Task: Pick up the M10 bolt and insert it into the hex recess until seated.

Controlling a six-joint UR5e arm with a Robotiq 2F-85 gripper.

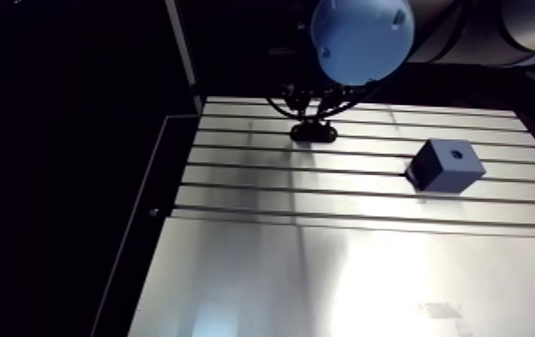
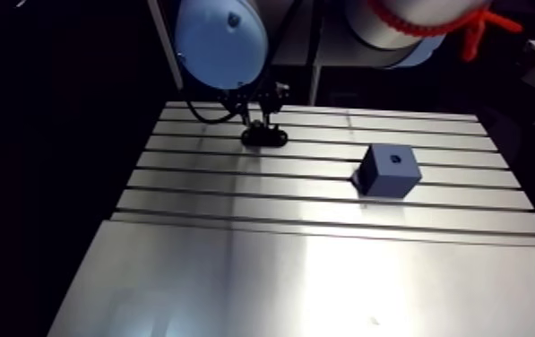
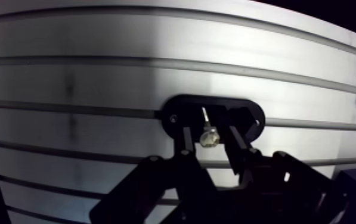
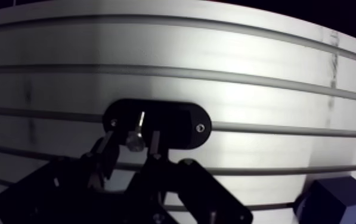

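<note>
I see the pincer (image 3: pixel 208 127) released, its fingers straddling the M10 bolt (image 3: pixel 207 137) with slim gaps on either side. The bolt lies on a black oval holder (image 3: pixel 247 117) on the worktop (image 3: pixel 96 89). The blue block (image 1: pixel 445 168) with its recess (image 1: pixel 456 153) sits well apart.

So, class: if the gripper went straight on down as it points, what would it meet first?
Likely the M10 bolt, which sits between the open fingers of the gripper; they would land on the black oval holder around it. Depth is unclear.
</note>
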